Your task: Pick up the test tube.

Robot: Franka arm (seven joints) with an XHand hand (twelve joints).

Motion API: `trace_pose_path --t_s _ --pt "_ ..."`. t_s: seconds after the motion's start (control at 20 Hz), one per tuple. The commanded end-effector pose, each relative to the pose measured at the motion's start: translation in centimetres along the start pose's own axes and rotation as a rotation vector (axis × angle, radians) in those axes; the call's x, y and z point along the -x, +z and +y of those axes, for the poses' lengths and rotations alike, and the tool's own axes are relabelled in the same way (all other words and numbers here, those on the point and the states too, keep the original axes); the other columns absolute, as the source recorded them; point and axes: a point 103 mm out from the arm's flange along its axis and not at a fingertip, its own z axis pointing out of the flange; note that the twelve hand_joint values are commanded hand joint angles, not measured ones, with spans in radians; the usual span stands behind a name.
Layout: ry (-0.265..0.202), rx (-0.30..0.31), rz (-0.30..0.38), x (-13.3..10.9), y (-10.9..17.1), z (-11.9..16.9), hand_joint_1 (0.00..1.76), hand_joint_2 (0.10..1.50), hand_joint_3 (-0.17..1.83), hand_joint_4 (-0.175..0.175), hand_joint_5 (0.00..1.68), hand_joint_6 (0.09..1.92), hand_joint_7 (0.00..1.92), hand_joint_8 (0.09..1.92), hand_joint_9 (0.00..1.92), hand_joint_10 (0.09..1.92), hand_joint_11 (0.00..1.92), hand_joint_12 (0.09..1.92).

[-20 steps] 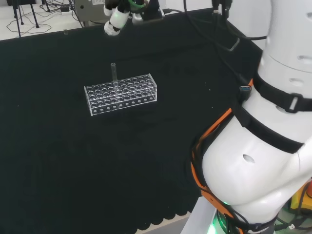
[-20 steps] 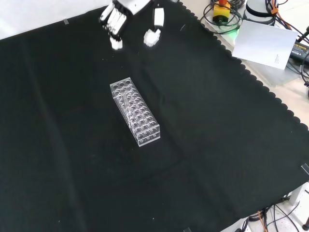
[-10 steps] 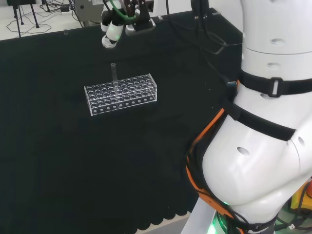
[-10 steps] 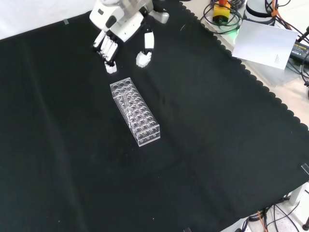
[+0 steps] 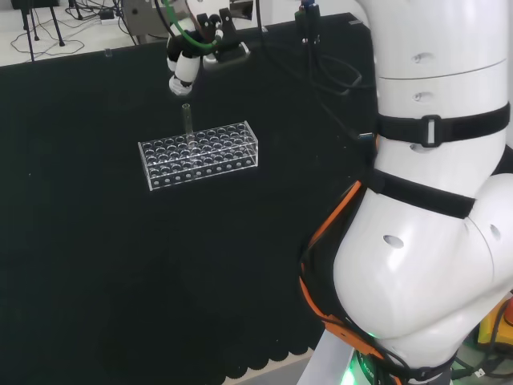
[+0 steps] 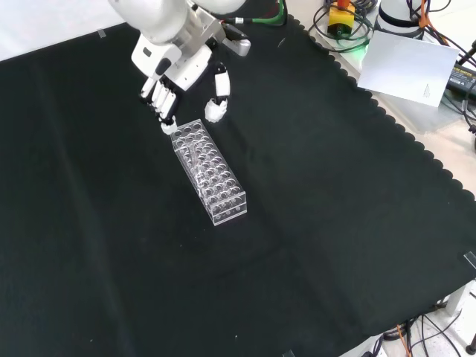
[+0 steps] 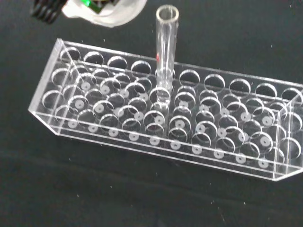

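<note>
Test tube (image 7: 166,52) stands upright in clear rack (image 6: 209,172) mid-worktop, near the middle of the rack's length. Hand (image 6: 175,63) hovers just beyond the rack's far end in front view, fingers (image 6: 161,103) spread from thumb, empty. Tube's long axis vertical; likely needs a pinch from above.

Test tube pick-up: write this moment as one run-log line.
hand: open, above rack end | test tube: upright in rack, untouched | stage: approach
</note>
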Motion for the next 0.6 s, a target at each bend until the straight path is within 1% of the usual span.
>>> trace_pose_path --t_s 0.05,0.6 --pt "-0.004 -0.06 -0.023 0.0 1.9 1.0 0.9 0.71 0.64 -0.175 0.34 0.69 0.48 1.0 0.48 0.95 0.17 1.52" --pt "-0.019 -0.101 -0.029 -0.7 3.8 2.3 0.91 0.71 0.64 -0.175 0.35 0.72 0.5 1.01 0.48 0.94 0.17 1.52"
